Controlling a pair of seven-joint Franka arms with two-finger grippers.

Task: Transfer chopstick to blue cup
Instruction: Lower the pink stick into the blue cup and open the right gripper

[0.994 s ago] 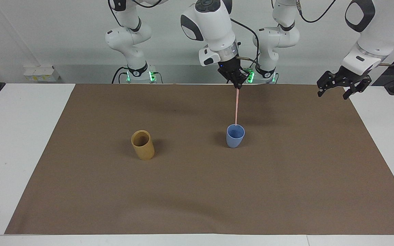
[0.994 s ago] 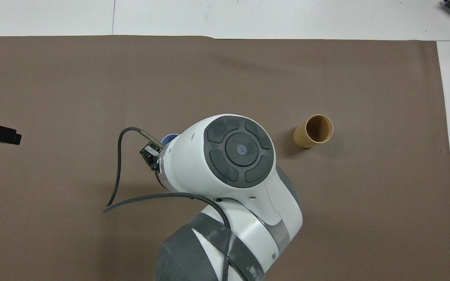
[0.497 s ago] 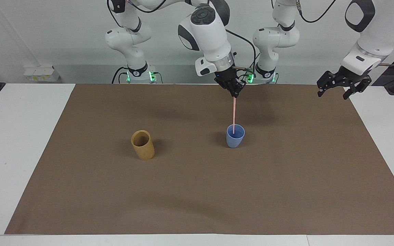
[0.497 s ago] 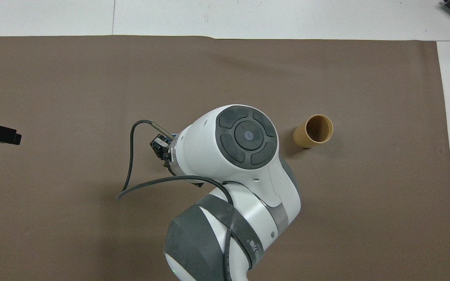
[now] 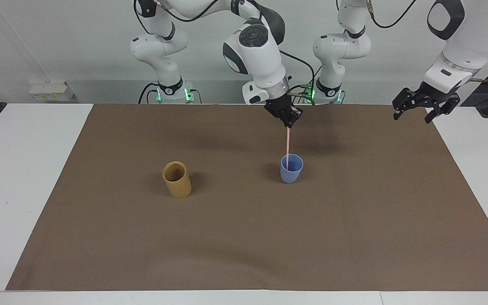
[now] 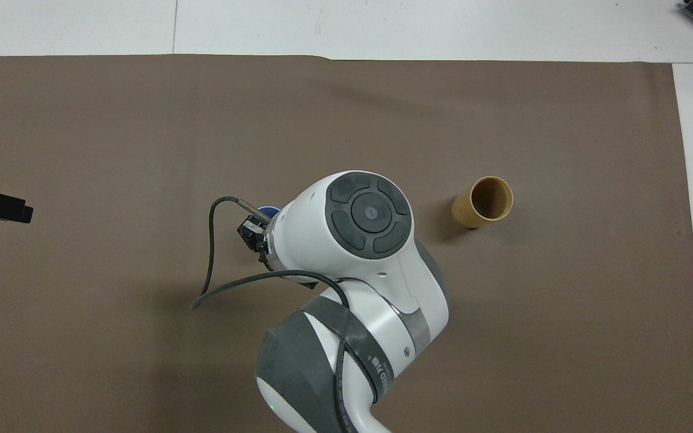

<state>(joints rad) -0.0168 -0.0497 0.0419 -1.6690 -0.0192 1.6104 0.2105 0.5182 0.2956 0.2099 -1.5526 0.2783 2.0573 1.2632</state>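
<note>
Two white robot arms work over a white surface largely covered by a brown mat. The right end effector hangs over the middle of the mat, closer to the robots' edge than to the edge away from them, its fingers pressed together on the top end of the chopstick — a thin pale-pink stick that hangs nearly upright. The chopstick's lower end sits inside the mouth of the blue cup; whether it touches the cup's bottom cannot be told. The blue cup stands upright on the mat near its middle. From overhead the right arm's bulky wrist covers almost all of this, leaving only a sliver of the blue cup showing at its edge.

A taller tan cup stands on the mat beside the blue cup, well apart from it, toward the right arm's end of the surface; from overhead the tan cup shows an open mouth.

The left arm waits — its left end effector is raised over the mat's side edge at the left arm's end, about midway along it, fingers spread apart and holding nothing.
</note>
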